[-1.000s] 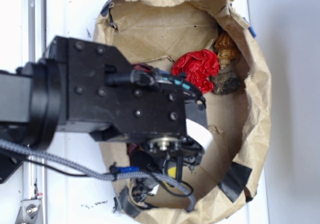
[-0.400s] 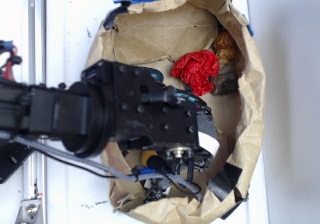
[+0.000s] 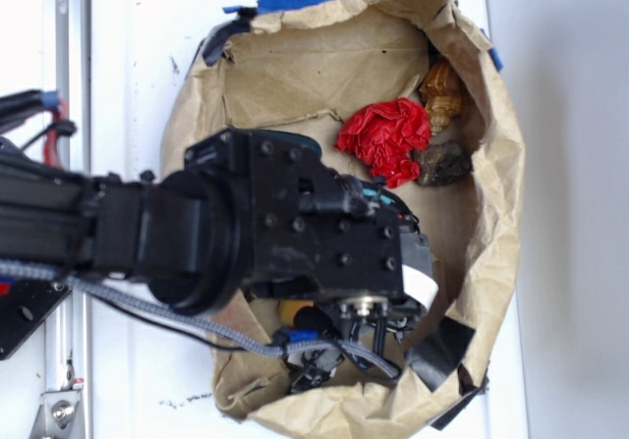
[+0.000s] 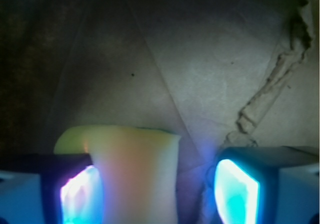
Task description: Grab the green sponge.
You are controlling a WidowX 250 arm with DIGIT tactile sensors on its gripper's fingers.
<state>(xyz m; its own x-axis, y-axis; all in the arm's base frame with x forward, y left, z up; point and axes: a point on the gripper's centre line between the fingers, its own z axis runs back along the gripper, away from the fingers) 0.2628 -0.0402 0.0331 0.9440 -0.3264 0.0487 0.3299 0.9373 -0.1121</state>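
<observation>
One second is enough for my arm to shift a little across the paper bag [image 3: 496, 179] and reach a little lower into it. A moment ago the wrist block sat higher and further from the bag's near rim; now it hangs low over the bottom of the bag, and the bag's walls have shifted a little with it.

From the outside view my claw [image 3: 339, 346] is mostly hidden under my own wrist, with only a sliver of a yellow thing, not the sponge, peeking out beside it. The wrist view tells more: the sponge [image 4: 132, 176] stands between my two fingers, pressed against one finger [image 4: 77, 194], with a clear gap of bag paper before the other finger [image 4: 237, 186]. So my claw is spread wide with nothing gripped yet, and the sponge sits off-centre inside its span, on the bag floor.

Away from the sponge, at the far side of the bag, lie the red crumpled wad [image 3: 385, 137], a brown ridged thing [image 3: 442, 93] and a dark lump [image 3: 444, 164]; none of them are near my fingers.

As I judge it, the approach is done and the closing is what remains. Because the sponge is soft and sits against one finger, I expect it to slide or squash toward the middle as I squeeze.
</observation>
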